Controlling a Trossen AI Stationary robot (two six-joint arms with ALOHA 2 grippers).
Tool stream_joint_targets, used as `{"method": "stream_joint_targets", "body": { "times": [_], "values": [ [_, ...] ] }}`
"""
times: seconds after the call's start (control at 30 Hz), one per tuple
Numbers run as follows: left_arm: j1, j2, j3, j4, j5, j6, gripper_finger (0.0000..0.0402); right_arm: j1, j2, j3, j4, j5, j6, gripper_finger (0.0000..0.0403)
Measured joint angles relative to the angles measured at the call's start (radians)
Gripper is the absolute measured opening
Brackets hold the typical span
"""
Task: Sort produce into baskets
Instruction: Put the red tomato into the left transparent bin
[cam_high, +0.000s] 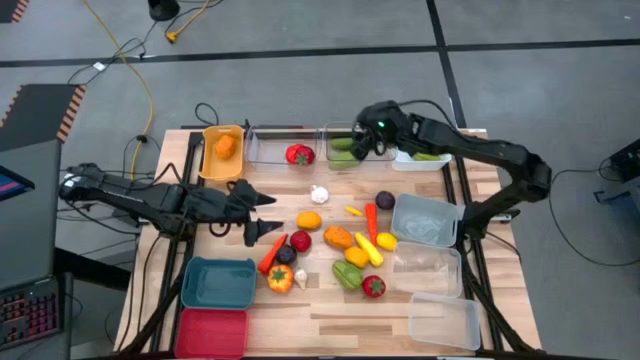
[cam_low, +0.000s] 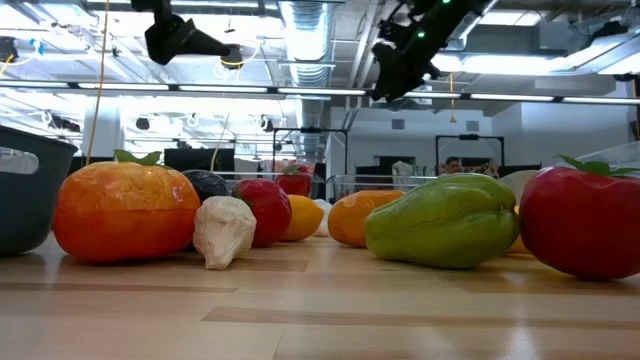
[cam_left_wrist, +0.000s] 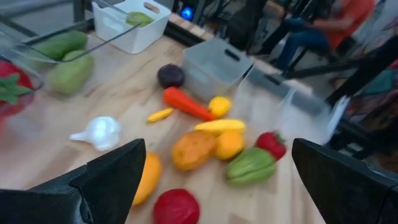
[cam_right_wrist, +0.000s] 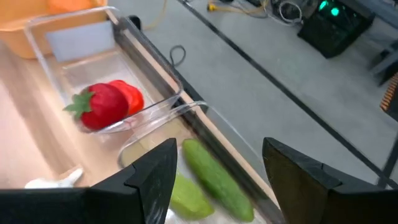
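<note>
Your right end effector (cam_high: 362, 141): fingers partly open, empty, above the clear bin (cam_high: 343, 146) holding green pieces at the worktop's (cam_high: 330, 320) far edge. Your left end effector (cam_high: 262, 213): fingers wide apart, empty, beside the loose produce (cam_high: 345, 245) mid-worktop. Orange-yellow bin (cam_high: 221, 152): one orange piece.

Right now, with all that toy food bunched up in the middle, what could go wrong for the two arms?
The loose produce lies crowded: the carrot, yellow piece and orange fruit nearly touch, so the open left gripper could nudge neighbours while closing on one. The partly open right gripper hangs over the clear bin holding green pieces; coming down, it might clip that bin's rim. Round items such as the red fruit might roll if bumped.
</note>
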Motion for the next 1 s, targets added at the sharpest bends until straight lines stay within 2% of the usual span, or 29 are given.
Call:
{"method": "stream_joint_targets", "body": {
  "times": [0.1, 0.3, 0.53, 0.73, 1.0],
  "values": [
    [0.021, 0.0, 0.0, 0.026, 0.056, -0.006, 0.0393, 0.029, -0.06, -0.102, 0.042, 0.0, 0.013, 0.0265],
    [0.055, 0.0, 0.0, 0.023, 0.063, -0.044, 0.0393, 0.093, -0.135, -0.249, 0.089, 0.001, 0.089, 0.0265],
    [0.07, 0.038, 0.027, -0.017, 0.079, -0.074, 0.0393, 0.195, -0.166, -0.318, 0.14, 0.002, 0.124, 0.0265],
    [0.07, 0.182, 0.173, -0.164, 0.08, -0.065, 0.0393, 0.294, -0.165, -0.319, 0.187, 0.01, 0.124, 0.0265],
    [0.07, 0.433, 0.42, -0.475, 0.075, -0.119, 0.0393, 0.407, -0.164, -0.319, 0.188, 0.01, 0.124, 0.0265]
  ]
}}
